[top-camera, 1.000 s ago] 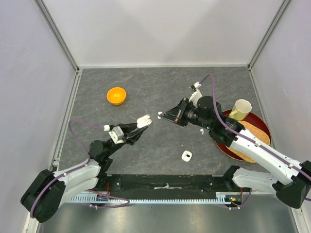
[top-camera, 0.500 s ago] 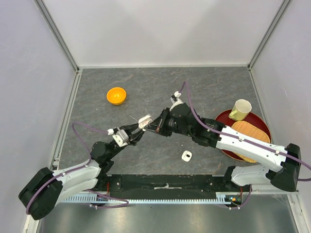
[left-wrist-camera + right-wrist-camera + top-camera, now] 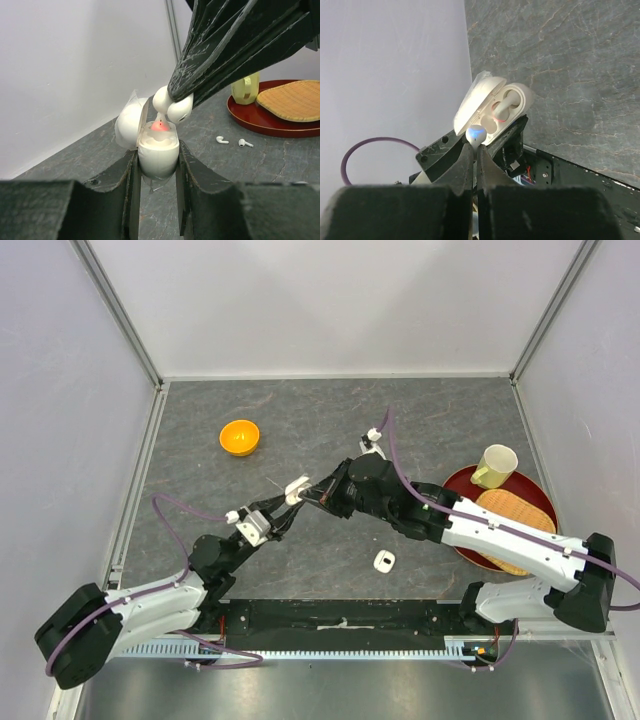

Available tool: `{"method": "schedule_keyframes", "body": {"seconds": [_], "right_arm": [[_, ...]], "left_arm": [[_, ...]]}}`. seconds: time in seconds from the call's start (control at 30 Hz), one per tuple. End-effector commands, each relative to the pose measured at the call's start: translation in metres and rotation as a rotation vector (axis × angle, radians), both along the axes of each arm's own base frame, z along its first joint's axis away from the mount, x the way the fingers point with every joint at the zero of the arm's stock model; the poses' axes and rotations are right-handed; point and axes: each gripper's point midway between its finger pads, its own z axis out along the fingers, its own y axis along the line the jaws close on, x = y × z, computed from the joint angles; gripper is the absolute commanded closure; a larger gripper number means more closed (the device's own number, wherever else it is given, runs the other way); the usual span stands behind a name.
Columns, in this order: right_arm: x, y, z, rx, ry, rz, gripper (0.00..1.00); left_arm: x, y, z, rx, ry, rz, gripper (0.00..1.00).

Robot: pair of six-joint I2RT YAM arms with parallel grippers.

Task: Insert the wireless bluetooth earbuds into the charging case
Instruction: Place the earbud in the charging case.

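Over gray counter (image 3: 300,420), holding open white case (image 3: 157,145) tight in left gripper (image 3: 156,161), pinching one earbud (image 3: 172,104) in right gripper (image 3: 475,147) right at case's mouth, mid putting-in step; next, most likely, pushing it straight down gently, then letting go.

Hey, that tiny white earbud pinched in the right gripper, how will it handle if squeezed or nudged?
The earbud, poised at the charging case in the left gripper, looks glossy and rounded, so it may slip or twist in the right gripper. Being tiny, it is probably very light and easily flicked away.
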Motion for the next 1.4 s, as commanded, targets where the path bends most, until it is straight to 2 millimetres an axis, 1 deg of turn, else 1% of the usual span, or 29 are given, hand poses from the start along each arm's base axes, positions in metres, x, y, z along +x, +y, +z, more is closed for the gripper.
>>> {"method": "schedule_keyframes", "body": {"seconds": [0.0,0.27,0.53,0.6,0.63,0.77,0.97,1.17,1.27,1.37], "right_arm": [[0.006,0.004,0.012,0.034,0.016,-0.048,1.0],[0.01,0.006,0.002,0.012,0.041,-0.069,1.0],[0.013,0.011,0.002,0.012,0.044,-0.072,1.0],[0.013,0.012,-0.002,0.005,0.052,-0.072,1.0],[0.014,0.011,-0.005,0.0,0.057,-0.075,1.0],[0.01,0.013,-0.015,-0.014,0.084,-0.063,1.0],[0.004,0.015,-0.024,-0.033,0.098,-0.037,1.0],[0.001,0.011,-0.032,-0.053,0.101,-0.064,1.0],[0.003,0.011,-0.032,-0.055,0.1,-0.067,0.96],[0.006,0.009,-0.032,-0.055,0.095,-0.086,0.9]], "left_arm": [[0.002,0.009,-0.005,0.03,-0.045,0.065,0.98],[0.001,0.005,-0.003,0.033,-0.05,0.065,0.98],[0.0,-0.001,-0.004,0.053,-0.056,0.053,0.98],[-0.001,-0.002,-0.004,0.055,-0.057,0.051,0.98],[0.001,0.001,-0.003,0.049,-0.055,0.073,0.98],[0.002,0.002,-0.003,0.05,-0.051,0.081,0.98],[0.004,0.002,-0.003,0.052,-0.047,0.099,0.98],[0.007,0.005,-0.003,0.057,-0.052,0.126,0.98],[0.006,0.004,-0.003,0.061,-0.059,0.126,0.98],[0.005,0.004,-0.001,0.055,-0.066,0.128,0.98]]}}
